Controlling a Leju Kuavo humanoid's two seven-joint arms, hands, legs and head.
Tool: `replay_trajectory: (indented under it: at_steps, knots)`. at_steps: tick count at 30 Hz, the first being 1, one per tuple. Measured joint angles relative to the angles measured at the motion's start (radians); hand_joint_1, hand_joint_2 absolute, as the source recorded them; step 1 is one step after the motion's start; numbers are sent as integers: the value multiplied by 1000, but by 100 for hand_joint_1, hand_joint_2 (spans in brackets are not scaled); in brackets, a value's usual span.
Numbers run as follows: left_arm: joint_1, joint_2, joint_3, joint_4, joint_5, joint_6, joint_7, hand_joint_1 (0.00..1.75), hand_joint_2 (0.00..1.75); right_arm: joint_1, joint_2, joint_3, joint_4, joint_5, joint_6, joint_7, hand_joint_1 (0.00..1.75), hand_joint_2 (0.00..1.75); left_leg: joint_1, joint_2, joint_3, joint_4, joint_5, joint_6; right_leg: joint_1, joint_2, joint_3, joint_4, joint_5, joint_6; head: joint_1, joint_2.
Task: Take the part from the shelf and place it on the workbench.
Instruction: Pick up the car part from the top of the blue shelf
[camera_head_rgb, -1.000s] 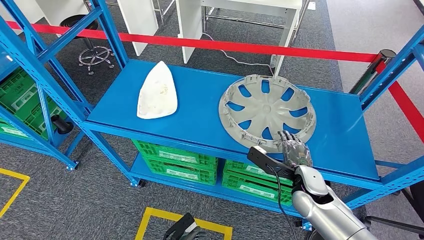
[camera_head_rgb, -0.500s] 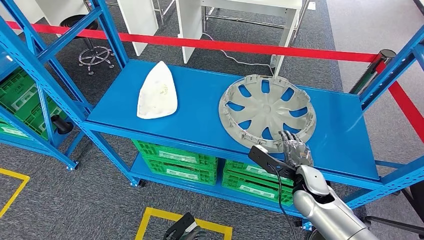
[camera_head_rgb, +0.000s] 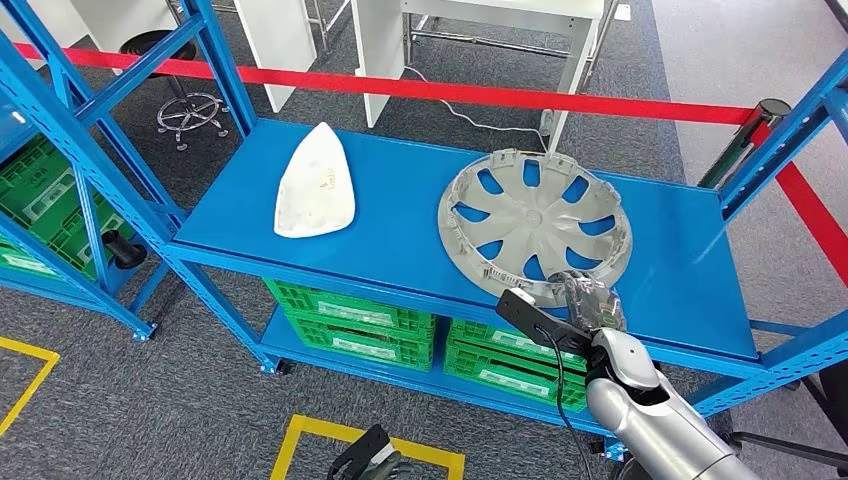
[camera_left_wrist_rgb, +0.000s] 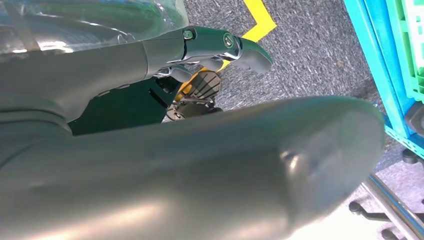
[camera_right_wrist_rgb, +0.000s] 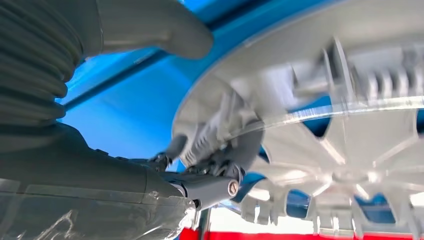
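1. Fingers of the right hand (camera_head_rgb: 590, 303), spread a second ago, now curl over the near rim of the hubcap (camera_head_rgb: 535, 225).
2. Hubcap lies on the blue shelf (camera_head_rgb: 400, 225); the grasp looks closed, though blurred.
3. Grasping step; next, lift clear.
4. Left hand (camera_left_wrist_rgb: 220, 47) hangs, fingers curled, holding nothing.

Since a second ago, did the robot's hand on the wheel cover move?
Yes. The right hand curled its fingers down over the wheel cover rim, though the hand stayed by the shelf edge.
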Motion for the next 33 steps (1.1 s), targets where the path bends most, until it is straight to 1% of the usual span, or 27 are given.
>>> replay_trajectory:
  at_steps: [33]
  knots:
    - [-3,0,-1,0,-8,0,0,0,0,-7,-3,-8,0,-11,-4,-6,175,175,0,0,1,0,0,0,0,0,1,0,0,0,1,0]
